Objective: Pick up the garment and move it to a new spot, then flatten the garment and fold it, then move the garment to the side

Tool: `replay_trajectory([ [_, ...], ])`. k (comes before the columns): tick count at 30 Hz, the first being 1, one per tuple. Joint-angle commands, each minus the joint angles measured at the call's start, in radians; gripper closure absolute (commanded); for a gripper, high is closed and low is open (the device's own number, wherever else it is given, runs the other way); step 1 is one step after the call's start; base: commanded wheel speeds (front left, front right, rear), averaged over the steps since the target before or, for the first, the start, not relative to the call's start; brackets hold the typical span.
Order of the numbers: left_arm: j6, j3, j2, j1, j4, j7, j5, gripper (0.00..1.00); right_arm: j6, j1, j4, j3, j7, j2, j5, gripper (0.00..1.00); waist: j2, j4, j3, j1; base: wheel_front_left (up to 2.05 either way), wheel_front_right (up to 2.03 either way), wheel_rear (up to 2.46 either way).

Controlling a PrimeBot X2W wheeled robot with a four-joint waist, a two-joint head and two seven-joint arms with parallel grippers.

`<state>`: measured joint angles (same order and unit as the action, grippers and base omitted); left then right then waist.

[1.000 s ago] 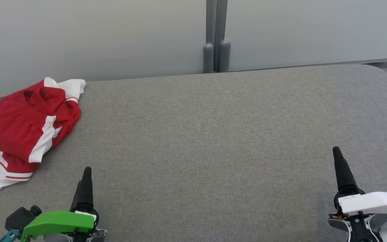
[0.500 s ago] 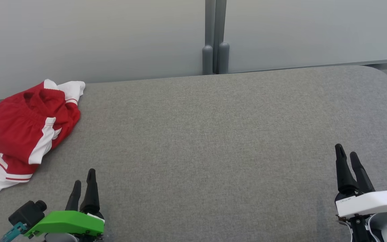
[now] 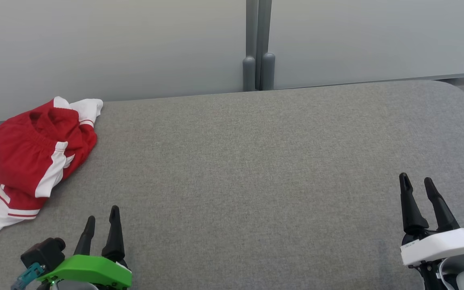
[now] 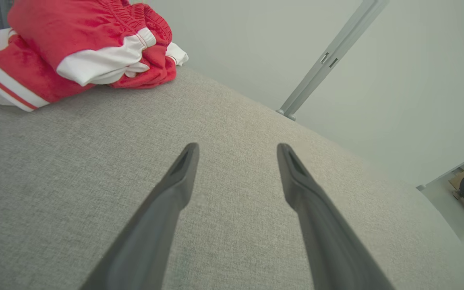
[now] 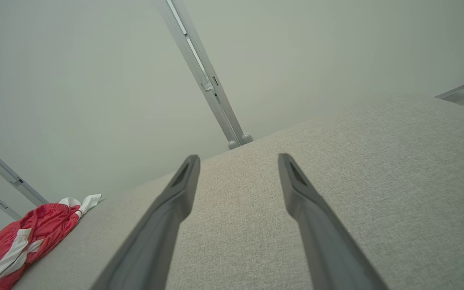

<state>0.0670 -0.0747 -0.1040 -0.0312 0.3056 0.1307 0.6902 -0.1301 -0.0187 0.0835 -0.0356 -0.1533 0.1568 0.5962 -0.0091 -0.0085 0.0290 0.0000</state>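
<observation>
- At the far left, a crumpled red fabric garment with white stripes and white trim [image 3: 30,157] lies heaped on the back left corner of a wide counter covered in grey woven cloth [image 3: 248,161]. One white part trails toward the counter's left edge.
- Just right of the garment and nearer the robot, the left pincer [image 3: 102,215] hovers above the counter, beyond a bright green wrist cover [image 3: 91,270]. Its two long dark fingers are spread wide and grip nothing. The garment is close but apart from them.
- In the left wrist view, the left pincer [image 4: 237,148] points across bare grey cloth, with the garment [image 4: 75,52] up and to the left of its fingertips.
- In the middle, behind the counter's far edge, a slim grey metal post [image 3: 258,44] stands between two pale grey wall panels [image 3: 107,44].
- At the far right, the right pincer [image 3: 416,180] rises from a white wrist cover [image 3: 443,241]. Its fingers are parted as wide as the left ones, it is empty, and it is well apart from the garment.
- In the right wrist view, the right pincer [image 5: 238,158] looks along the counter toward the post, with the garment [image 5: 26,237] small at the lower left.
</observation>
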Motion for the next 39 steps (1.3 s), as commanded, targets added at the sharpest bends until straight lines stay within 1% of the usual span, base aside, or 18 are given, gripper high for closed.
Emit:
replay_trajectory([
  [1, -0.001, -0.003, -0.011, 0.004, -0.004, 0.01, -0.031, 0.0, -0.001, -0.008, -0.008, 0.002, -0.011, 0.013, -0.036, 0.0, 0.0051, 0.0, 0.001, 0.0, 0.0, 0.0, 0.0],
  [6, -0.001, -0.006, -0.022, 0.01, -0.007, 0.025, -0.112, 0.0, -0.001, -0.013, -0.008, 0.004, -0.023, 0.025, -0.103, 0.0, 0.0054, 0.0, 0.004, 0.0, 0.0, 0.0, 0.0],
  [19, 0.007, -0.003, -0.02, 0.033, -0.021, 0.058, -0.273, 0.0, -0.001, -0.012, -0.011, 0.007, -0.05, 0.05, -0.229, 0.0, 0.0064, -0.005, 0.009, 0.0, 0.0, 0.0, 0.0],
  [39, 0.035, 0.017, -0.007, 0.055, 0.017, 0.104, -0.438, 0.0, -0.001, -0.022, 0.008, 0.004, -0.088, 0.075, -0.324, 0.0, 0.0078, -0.007, 0.02, 0.0, 0.0, 0.0, 0.0],
])
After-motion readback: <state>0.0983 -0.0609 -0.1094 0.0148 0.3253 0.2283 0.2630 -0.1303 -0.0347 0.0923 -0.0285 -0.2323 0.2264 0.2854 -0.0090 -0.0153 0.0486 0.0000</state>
